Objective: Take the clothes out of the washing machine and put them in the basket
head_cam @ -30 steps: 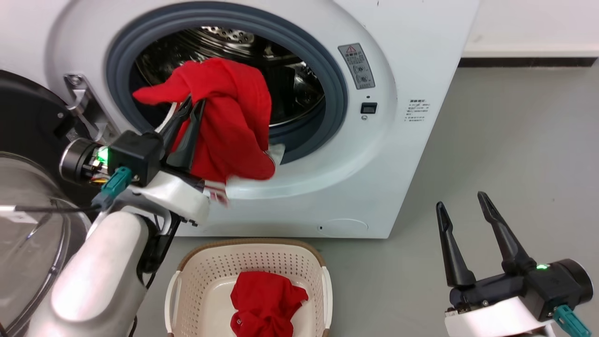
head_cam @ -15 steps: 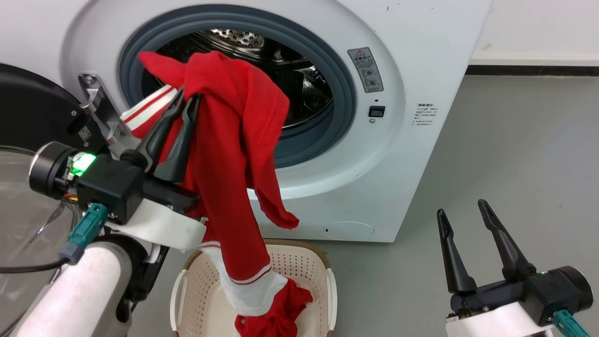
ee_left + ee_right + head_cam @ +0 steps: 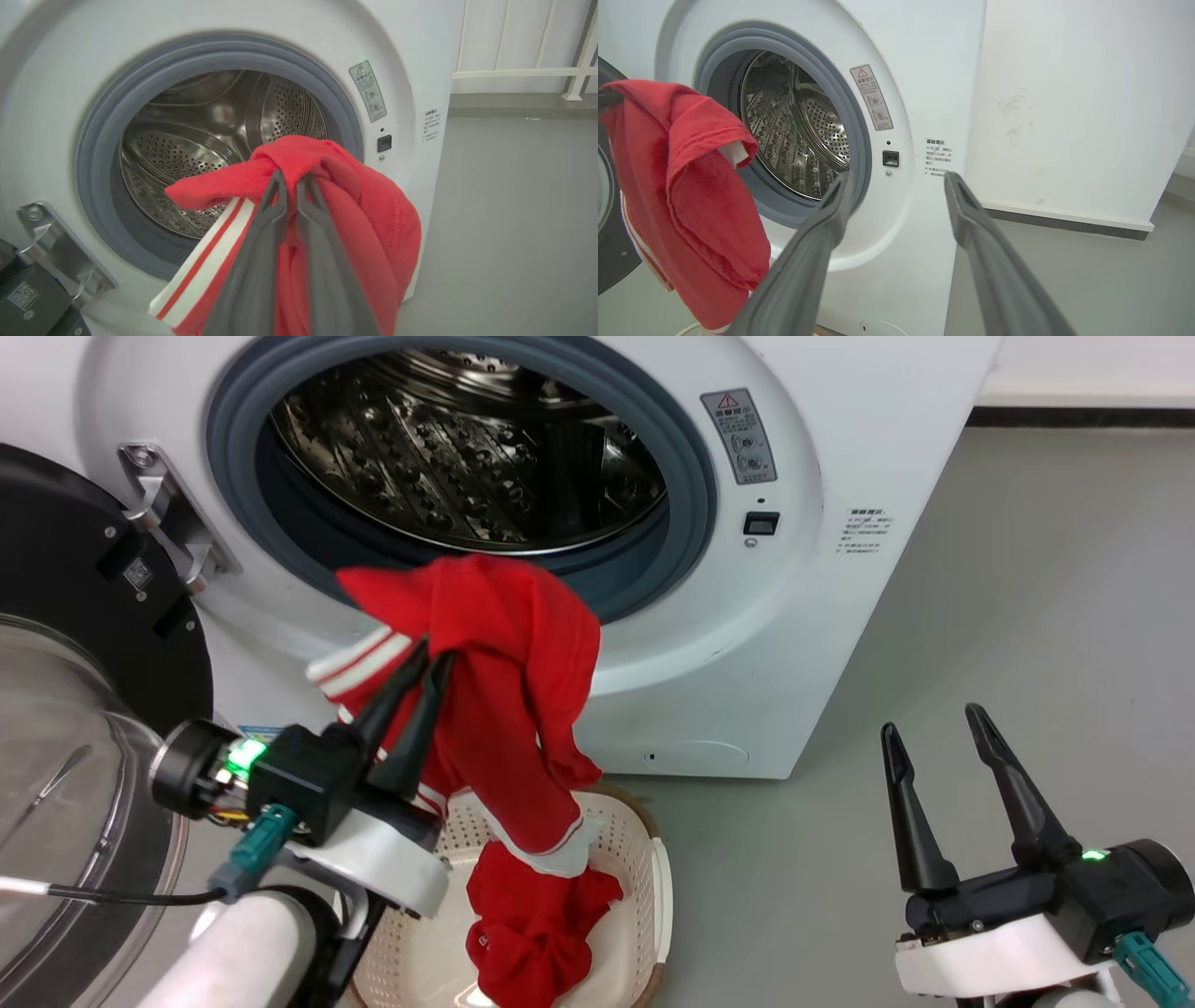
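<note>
The left hand (image 3: 434, 658) pinches a soft red fabric garment (image 3: 523, 644) hanging over the cream perforated plastic basket (image 3: 656, 896), which holds another red garment (image 3: 532, 943). The right hand (image 3: 931, 717), lower right, is spread.

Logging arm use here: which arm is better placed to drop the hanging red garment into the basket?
Left. The left gripper is shut on the red garment, which hangs over the basket. The right gripper is open and empty, off to the side.
</note>
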Robot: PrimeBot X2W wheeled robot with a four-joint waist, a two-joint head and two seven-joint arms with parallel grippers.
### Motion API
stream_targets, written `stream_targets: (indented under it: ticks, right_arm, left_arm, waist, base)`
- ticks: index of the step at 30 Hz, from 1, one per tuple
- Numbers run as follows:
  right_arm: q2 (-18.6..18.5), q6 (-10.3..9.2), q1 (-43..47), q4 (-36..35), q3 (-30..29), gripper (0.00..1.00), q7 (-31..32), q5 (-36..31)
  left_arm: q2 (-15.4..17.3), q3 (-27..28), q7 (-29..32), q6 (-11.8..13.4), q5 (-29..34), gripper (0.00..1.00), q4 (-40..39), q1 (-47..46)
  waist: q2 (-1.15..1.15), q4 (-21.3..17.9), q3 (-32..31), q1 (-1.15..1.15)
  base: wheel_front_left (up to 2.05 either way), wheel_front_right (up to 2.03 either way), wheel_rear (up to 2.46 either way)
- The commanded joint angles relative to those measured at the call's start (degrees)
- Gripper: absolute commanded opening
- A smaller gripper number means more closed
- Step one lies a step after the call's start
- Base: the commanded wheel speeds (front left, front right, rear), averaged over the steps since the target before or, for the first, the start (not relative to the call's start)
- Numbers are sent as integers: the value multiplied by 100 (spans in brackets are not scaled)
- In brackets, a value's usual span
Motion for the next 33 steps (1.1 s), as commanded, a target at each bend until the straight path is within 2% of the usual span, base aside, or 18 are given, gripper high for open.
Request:
stream_targets:
  ticks: [1,7,13,26,32,33]
  right_arm:
    - [6,-4,-119,-26,-14,100,-13,-34]
    - [6,-4,-340,-88,-27,100,-13,-107]
    - [6,-4,-670,-177,-39,100,-13,-172]
    - [7,-4,-1305,-347,-184,100,-13,-149]
    - [8,-4,-1529,-465,-249,100,-13,-100]
    - [8,-4,-1529,-465,-249,100,-13,-100]
  left_arm:
    - [-52,-51,-56,-36,-28,0,97,93]
    - [-289,-378,-179,-238,-68,0,783,129]
    - [-584,-592,-397,-468,-118,0,1843,-92]
    - [-1139,-779,-865,-1062,-217,0,4881,-979]
    - [-1421,-834,-864,-1187,-234,0,6283,-1657]
    - [-1421,-834,-864,-1187,-234,0,6283,-1657]
  waist:
    - [0,-4,120,0]
    - [0,-15,565,0]
    - [0,-118,1180,0]
    - [0,-443,2448,0]
    - [0,-498,3023,0]
    - [0,-498,3023,0]
  base:
    - [0,0,0]
    - [0,0,0]
    - [0,0,0]
    - [0,0,0]
    - [0,0,0]
    - [0,0,0]
